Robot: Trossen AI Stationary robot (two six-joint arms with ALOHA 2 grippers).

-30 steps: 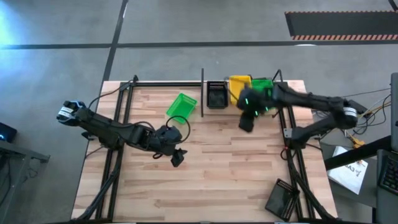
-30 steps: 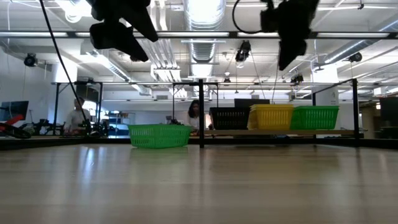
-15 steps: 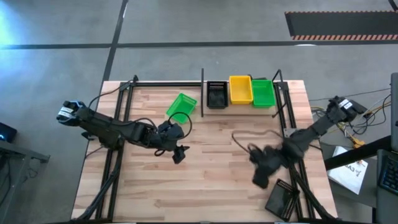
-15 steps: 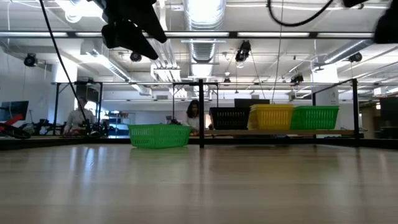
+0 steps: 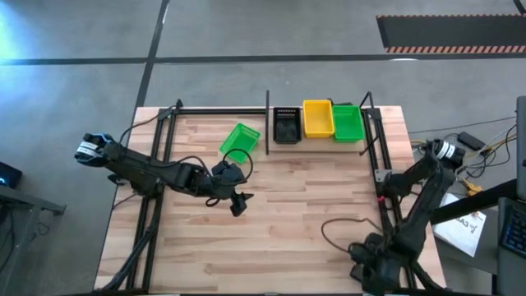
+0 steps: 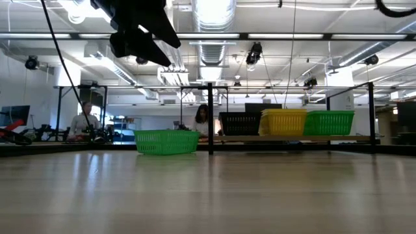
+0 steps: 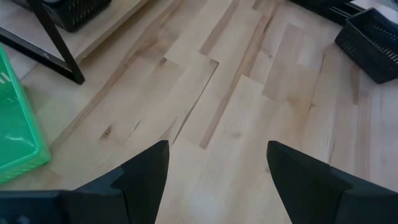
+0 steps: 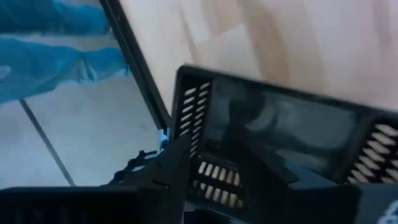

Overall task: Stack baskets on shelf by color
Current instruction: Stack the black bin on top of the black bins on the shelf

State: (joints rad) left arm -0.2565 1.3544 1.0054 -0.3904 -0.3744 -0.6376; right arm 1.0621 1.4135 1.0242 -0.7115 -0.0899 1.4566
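On the shelf [image 6: 364,138] at the table's far edge, a black basket [image 5: 286,125], a yellow basket [image 5: 318,118] and a green basket [image 5: 348,122] stand side by side. Left of the shelf's post, another green basket [image 5: 240,140] rests on the tabletop. At the near right corner lies a black basket [image 8: 292,137], mostly hidden in the high view by my right gripper [image 5: 368,265]. That gripper is open right above the basket's end, its fingers on either side of the end wall [image 8: 211,174]. My left gripper [image 5: 238,202] hangs open over the table's middle, nothing between its fingers. My right gripper comes at the black basket slanting down from above, its fingers [image 8: 177,163] either side of one end wall. I cannot tell whether they touch it. The basket lies flat on the table.
Black frame rails [image 5: 156,148] run along the table's left and right sides. Bare wood [image 5: 296,214] lies between the two arms. The right arm's own cable loops in the air by its gripper. People sit in the room behind the table [image 6: 81,120].
My right gripper has swung from the green basket on the shelf toward the table's near right corner, dropping and tipping steeper, and now stands over the black basket there. The baskets on the shelf have stayed put.
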